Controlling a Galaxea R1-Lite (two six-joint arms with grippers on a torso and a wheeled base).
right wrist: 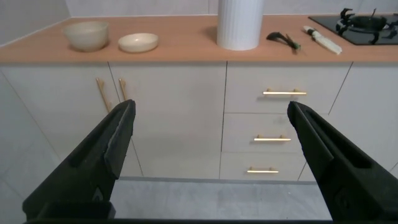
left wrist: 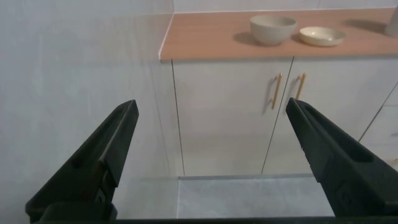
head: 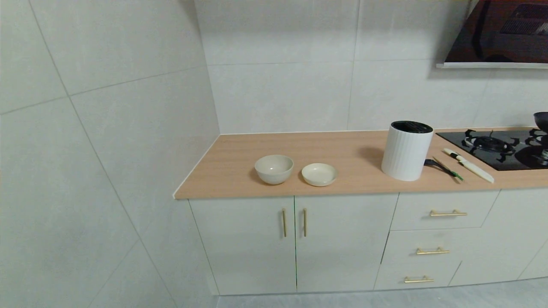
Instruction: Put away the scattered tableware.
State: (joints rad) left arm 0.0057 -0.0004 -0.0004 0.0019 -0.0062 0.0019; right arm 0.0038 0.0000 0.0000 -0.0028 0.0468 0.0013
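A cream bowl and a shallow cream dish sit side by side on the wooden countertop. Right of them stands a white ribbed utensil holder. A black spoon, chopsticks with green ends and a cream-handled knife lie between holder and stove. My left gripper and right gripper both hang open and hold nothing, above counter height in front of the cabinets.
A black gas hob with a dark pan is at the counter's right end, under a range hood. Below are double cabinet doors and three drawers with gold handles. A tiled wall closes the left side.
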